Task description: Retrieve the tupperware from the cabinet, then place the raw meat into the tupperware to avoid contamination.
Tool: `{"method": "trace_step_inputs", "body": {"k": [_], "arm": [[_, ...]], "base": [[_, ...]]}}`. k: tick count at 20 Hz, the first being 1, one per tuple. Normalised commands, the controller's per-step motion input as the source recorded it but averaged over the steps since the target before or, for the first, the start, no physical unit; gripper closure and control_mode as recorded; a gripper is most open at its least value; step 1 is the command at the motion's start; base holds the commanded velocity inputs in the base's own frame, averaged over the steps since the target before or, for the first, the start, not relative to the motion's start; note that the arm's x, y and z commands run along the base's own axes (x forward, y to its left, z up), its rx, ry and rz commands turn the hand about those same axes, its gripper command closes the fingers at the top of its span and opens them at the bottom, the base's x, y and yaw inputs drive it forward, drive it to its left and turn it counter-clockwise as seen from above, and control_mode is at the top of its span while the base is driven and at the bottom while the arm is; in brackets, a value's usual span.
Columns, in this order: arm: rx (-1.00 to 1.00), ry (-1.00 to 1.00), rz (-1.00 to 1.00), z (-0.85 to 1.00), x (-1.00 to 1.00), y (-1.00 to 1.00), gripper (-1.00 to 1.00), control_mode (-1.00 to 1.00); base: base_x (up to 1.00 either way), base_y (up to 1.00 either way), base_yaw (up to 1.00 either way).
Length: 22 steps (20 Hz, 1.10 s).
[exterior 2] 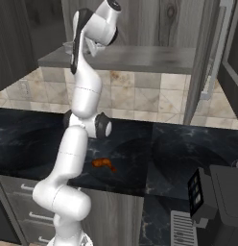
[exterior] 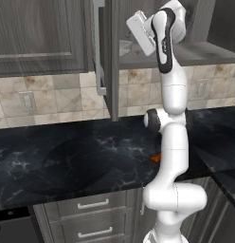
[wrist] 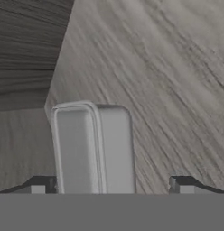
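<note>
The cabinet (exterior: 204, 53) stands open, its door (exterior: 108, 57) swung out edge-on toward me. My arm reaches up onto the cabinet shelf (exterior 2: 140, 57). In the hand view the pale grey tupperware (wrist: 93, 149) rests on the wood-grain shelf floor, close in front of my gripper (wrist: 112, 185). The gripper is open, one fingertip on each side of the container and neither visibly touching it. A corner of the tupperware (exterior: 125, 47) shows beside the hand on the shelf. The orange-brown raw meat (exterior: 156, 157) lies on the black counter below, partly behind my arm, and shows whole from the other side (exterior 2: 103, 164).
The black marble counter (exterior: 67, 156) runs under the wall cabinets, with grey drawers (exterior: 93, 205) below it. A closed wall cabinet (exterior: 39, 33) hangs at the left. The open door's silver handle (exterior: 98, 47) juts out. A dark appliance (exterior 2: 212, 197) stands at the lower right.
</note>
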Motion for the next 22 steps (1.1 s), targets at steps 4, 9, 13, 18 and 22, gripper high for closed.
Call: {"method": "trace_step_inputs", "body": {"k": [4,9,13,18,22], "arm": [[0.00,0.05,-0.10,0.00,-0.20,0.00,-1.00,-1.00],[0.00,0.07,-0.12,-0.01,-0.34,0.00,-1.00,-1.00],[0.00,0.09,-0.11,-0.05,-0.33,-0.04,-1.00,-1.00],[0.00,0.06,-0.04,0.00,-0.12,0.04,-1.00,-1.00],[0.00,0.01,0.00,0.00,0.13,0.35,-1.00,-1.00]], "base": [[0.00,0.00,0.00],[0.00,0.00,0.00],[0.00,0.00,0.00],[0.00,0.00,0.00],[0.00,0.00,0.00]]}}
